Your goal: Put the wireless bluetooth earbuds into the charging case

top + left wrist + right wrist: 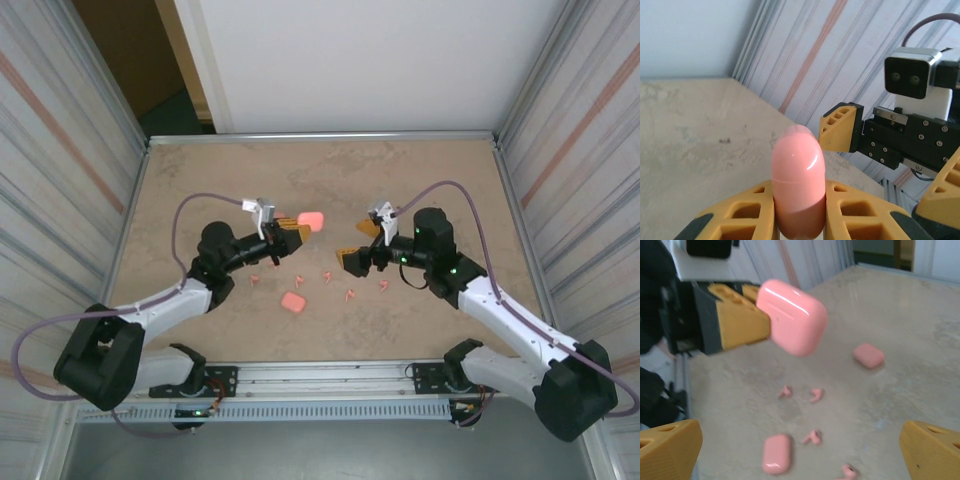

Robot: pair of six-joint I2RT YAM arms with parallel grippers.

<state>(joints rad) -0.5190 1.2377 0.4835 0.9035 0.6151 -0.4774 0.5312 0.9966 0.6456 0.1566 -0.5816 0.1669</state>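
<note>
My left gripper (292,232) (799,200) is shut on a pink rounded charging case (311,219) (797,175) (791,317), held closed above the table. My right gripper (358,243) (800,447) faces it from the right, open, with nothing between its fingers (670,442). Several tiny salmon-pink earbuds lie loose on the table below and between the grippers: one earbud (785,391), a second earbud (816,394), a third earbud (811,437), and more across the middle (327,275) (384,285). The held case's seam shows in the left wrist view.
A second pink case (293,301) (776,454) lies flat on the tan table (430,190), and another pink case (869,355) lies farther off. Metal-framed walls (520,180) close in both sides. The right arm's yellow finger (840,127) is close ahead of the held case.
</note>
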